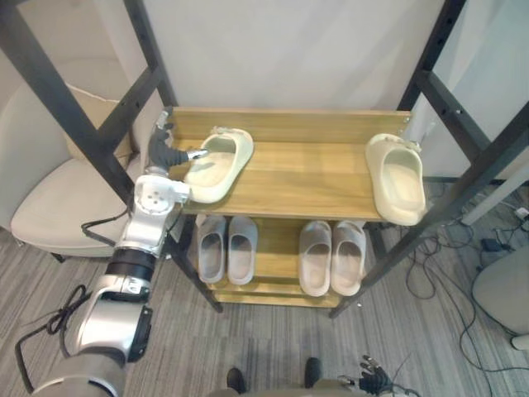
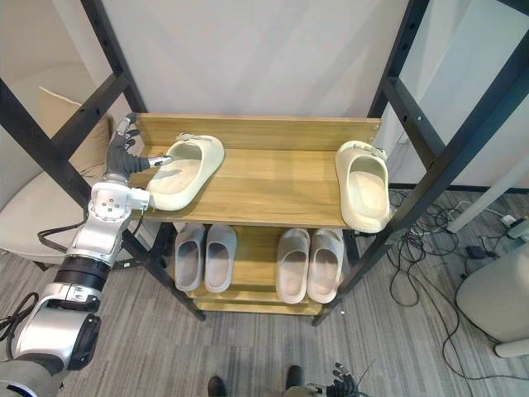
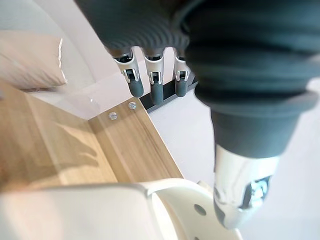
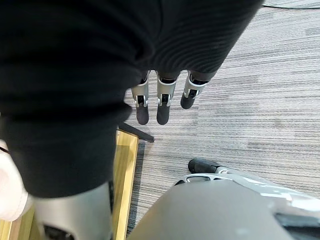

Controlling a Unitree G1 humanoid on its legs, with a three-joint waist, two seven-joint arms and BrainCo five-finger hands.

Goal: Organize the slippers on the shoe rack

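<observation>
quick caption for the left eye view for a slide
Left hand at the angled cream slipper on the top shelf, its mate at the right end, two greyish pairs below.

no readable text, labels, brands, numbers or signs. nothing legible on the shoe rack, the left cream slipper or the right cream slipper.

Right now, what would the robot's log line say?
left hand open, thumb at left cream slipper on top shelf | right hand open, low, idle | right cream slipper untouched
</observation>
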